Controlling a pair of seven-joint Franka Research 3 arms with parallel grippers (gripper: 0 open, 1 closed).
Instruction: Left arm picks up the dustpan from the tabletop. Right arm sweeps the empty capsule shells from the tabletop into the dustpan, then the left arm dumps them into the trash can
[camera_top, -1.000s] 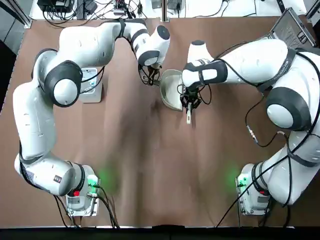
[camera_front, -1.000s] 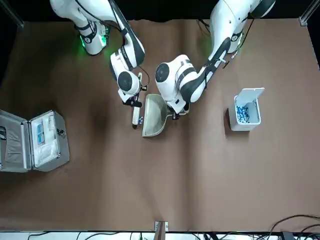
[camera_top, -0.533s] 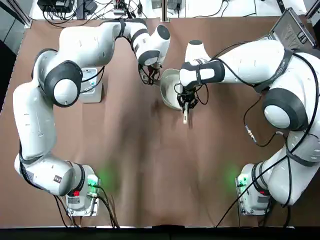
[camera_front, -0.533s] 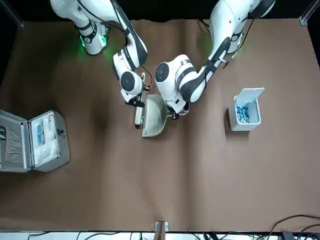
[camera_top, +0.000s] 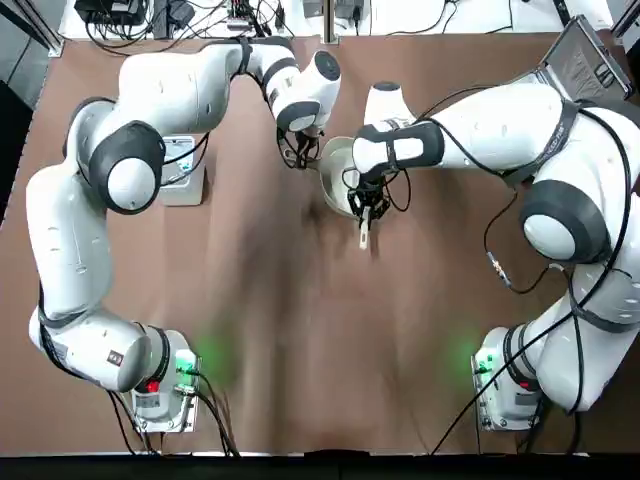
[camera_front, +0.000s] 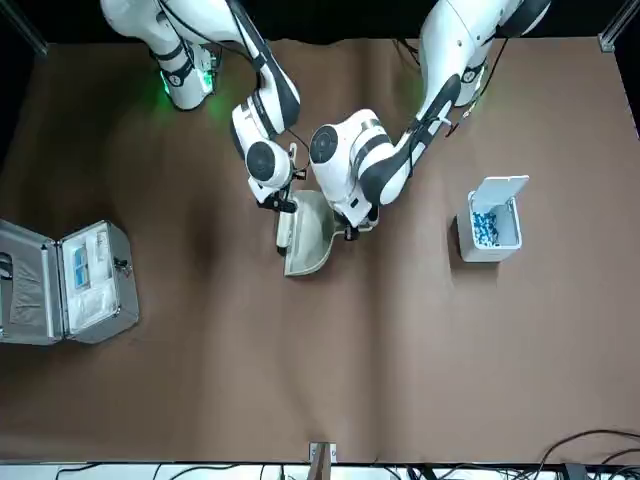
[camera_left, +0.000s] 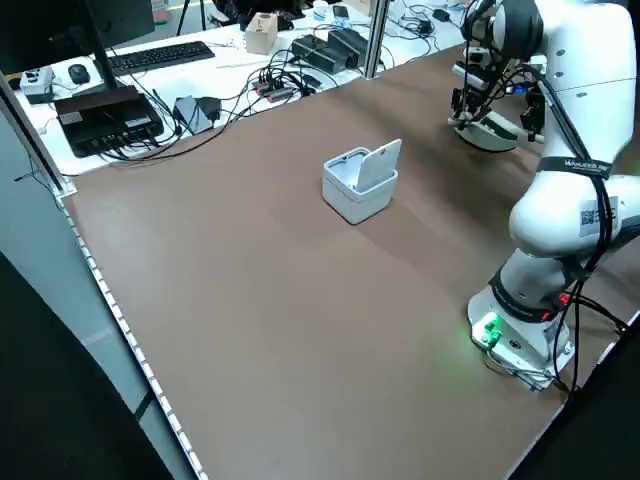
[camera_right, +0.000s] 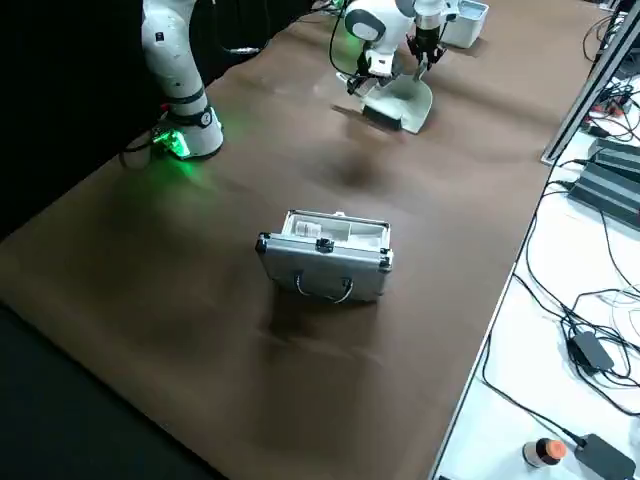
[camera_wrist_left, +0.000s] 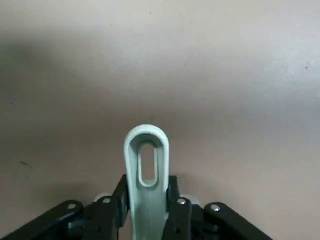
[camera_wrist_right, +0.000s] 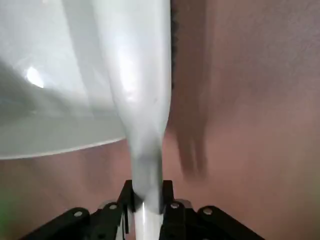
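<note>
Between both arms, at the tabletop (camera_front: 380, 380), see the dustpan (camera_front: 312, 245), handle pinched by the left gripper (camera_wrist_left: 147, 192): pickup done. At the pan, see the brush (camera_wrist_right: 140, 70) clamped in the right gripper (camera_wrist_right: 148, 195); judge sweeping underway, shells impossible to make out. Still to dump into the trash can (camera_front: 486, 254), well apart.

- Wide, matte brown tabletop (camera_front: 420, 350), faintly creased
- Trash can (camera_front: 490, 233) standing upright on it, lid raised, on the robot's left
- Silver metal case (camera_front: 100, 285) lying open, on the robot's right
</note>
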